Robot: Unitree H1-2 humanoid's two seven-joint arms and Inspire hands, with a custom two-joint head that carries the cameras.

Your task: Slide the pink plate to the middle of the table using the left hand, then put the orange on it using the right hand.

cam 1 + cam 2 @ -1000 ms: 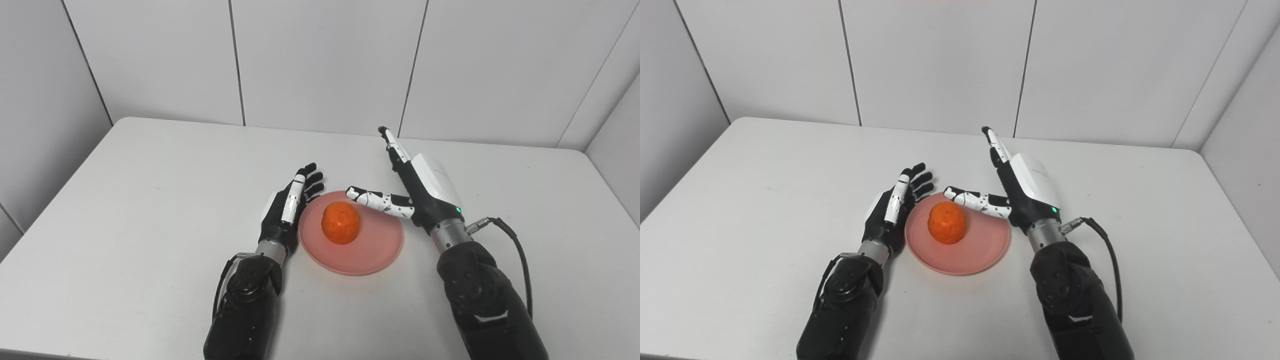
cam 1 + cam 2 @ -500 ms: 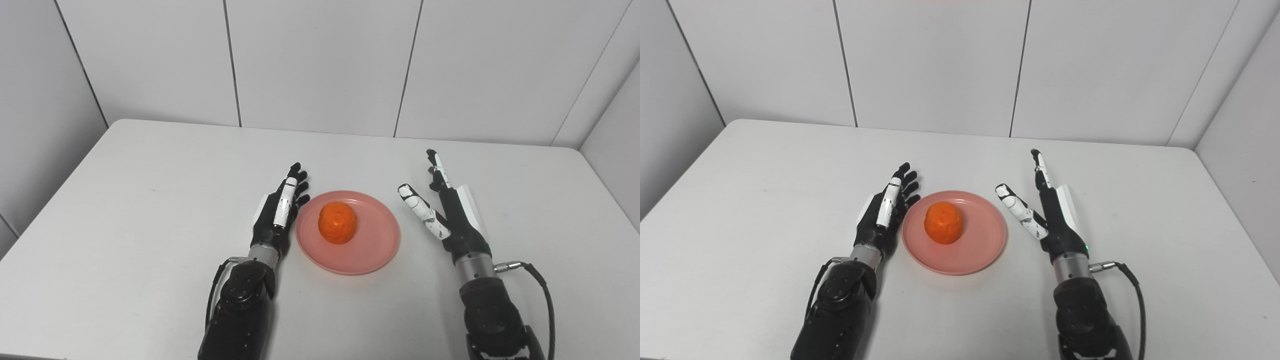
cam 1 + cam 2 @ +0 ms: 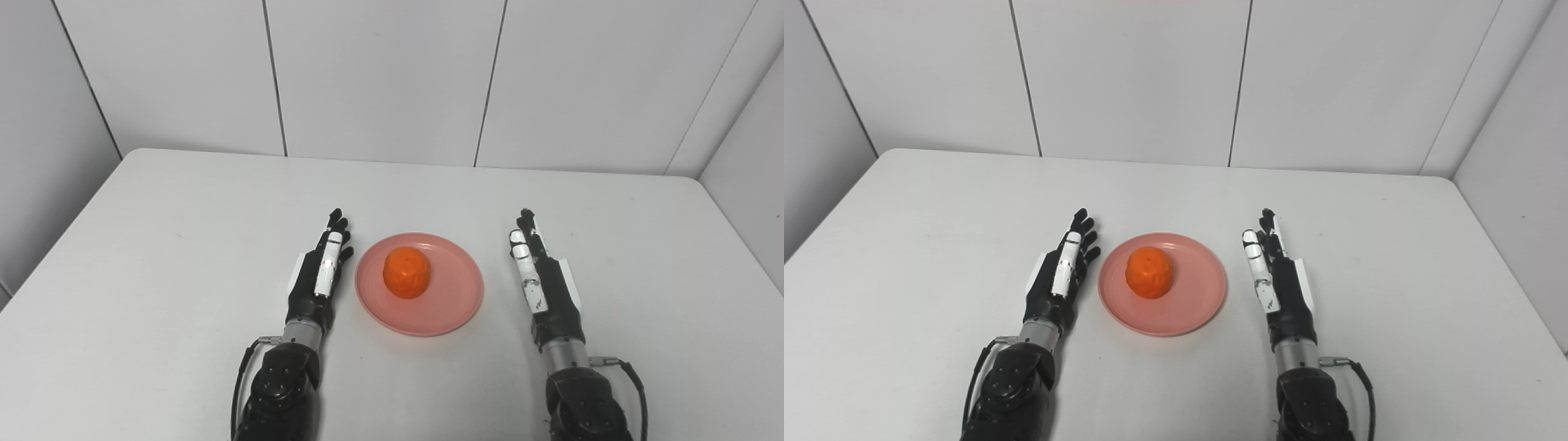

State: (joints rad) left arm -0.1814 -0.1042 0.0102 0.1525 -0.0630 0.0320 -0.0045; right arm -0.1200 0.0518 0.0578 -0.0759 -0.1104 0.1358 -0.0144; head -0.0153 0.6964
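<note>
A white table backed by pale wall panels carries a pink plate near its middle, the orange resting on it. The left hand lies just beside the plate's left rim, the right hand apart on its right. Both hold nothing, fingers extended, neither touching the fruit.

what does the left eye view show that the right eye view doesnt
Only the left eye view: more of the left wall panel. Only the right eye view: more of the right wall, and a bit more of the table's right edge. Both share the scene itself: the orange sitting on the pink plate, with the left hand and right hand open, flanking the plate and clear of it.
</note>
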